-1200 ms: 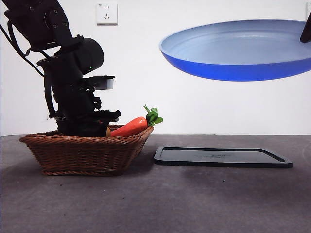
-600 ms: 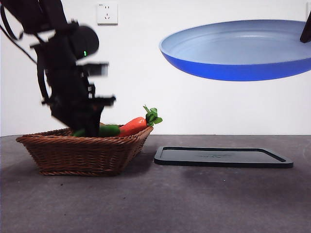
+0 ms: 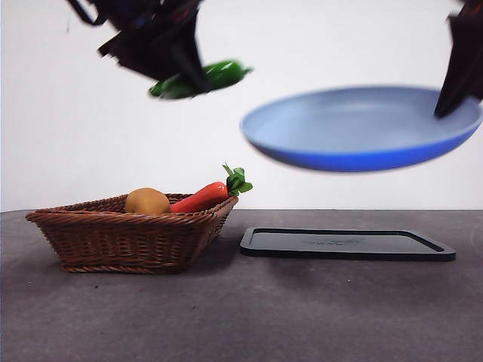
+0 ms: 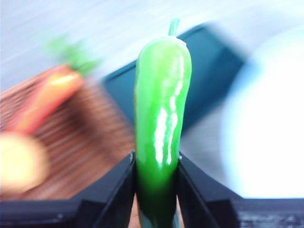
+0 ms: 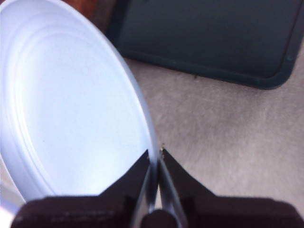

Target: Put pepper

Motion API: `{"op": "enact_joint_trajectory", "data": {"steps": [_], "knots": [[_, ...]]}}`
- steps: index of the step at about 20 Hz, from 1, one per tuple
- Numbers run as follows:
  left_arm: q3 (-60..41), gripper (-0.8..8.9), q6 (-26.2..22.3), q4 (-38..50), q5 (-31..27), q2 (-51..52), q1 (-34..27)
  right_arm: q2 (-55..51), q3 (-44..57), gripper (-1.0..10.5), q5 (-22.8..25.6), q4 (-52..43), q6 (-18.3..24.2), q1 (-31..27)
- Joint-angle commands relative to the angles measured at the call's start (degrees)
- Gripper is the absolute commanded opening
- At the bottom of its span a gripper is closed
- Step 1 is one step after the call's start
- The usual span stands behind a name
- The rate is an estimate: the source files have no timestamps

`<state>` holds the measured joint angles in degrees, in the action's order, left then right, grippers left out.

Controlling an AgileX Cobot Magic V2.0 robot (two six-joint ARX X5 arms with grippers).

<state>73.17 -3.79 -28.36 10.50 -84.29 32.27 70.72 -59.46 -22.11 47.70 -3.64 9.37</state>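
A: The pepper [image 3: 200,78] is high above the tabletop [image 3: 241,302], clamped in the left gripper [image 4: 156,166]. In the left wrist view its lower part sits between the two black jaws, which press on both sides of it.

B: So it is out of the wicker basket [image 3: 128,234]?

A: Yes, well clear of it. The basket holds only the carrot [image 3: 202,197] and a round yellowish thing [image 3: 147,201] that I cannot name for sure. The lift looks done; the placing is what is left.

B: Placing where?

A: My guess is the blue plate [image 3: 362,132], which the right gripper [image 5: 156,159] holds in the air, its jaws nipped narrow on the rim. The pepper is up beside the plate's near edge, not yet over it, so a short carry and a release are still to do.

B: Which way does the pepper lie?

A: In the front view its long axis runs close to level, tilted a little, the free end toward the plate and slightly higher. In the left wrist view the stem [image 4: 174,26] is at that free end, pointing away from the gripper.

B: And the black tray [image 3: 347,243]?

A: Flat on the tabletop just beside the basket, under the plate.
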Motion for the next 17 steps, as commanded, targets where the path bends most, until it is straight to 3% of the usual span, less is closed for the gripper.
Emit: {"op": "enact_joint_trajectory", "data": {"steps": [1,4,9,17], "knots": [[0.8,1.08,1.2,0.4,3.0,-1.0,3.7,5.0,-0.8,0.0,-0.6,-3.3,-3.8,0.1],[0.8,1.08,1.0,1.4,3.0,-1.3,8.3,10.4,-0.8,0.0,-5.6,-5.4,-6.1,0.1],[0.8,1.08,1.0,5.0,0.9,-6.4,12.0,11.3,-0.8,0.0,-9.5,-7.1,-7.5,0.2],[0.8,1.09,0.7,9.5,-1.6,-16.8,12.7,11.3,-0.8,0.0,-9.5,-6.0,-7.5,0.2]]}}
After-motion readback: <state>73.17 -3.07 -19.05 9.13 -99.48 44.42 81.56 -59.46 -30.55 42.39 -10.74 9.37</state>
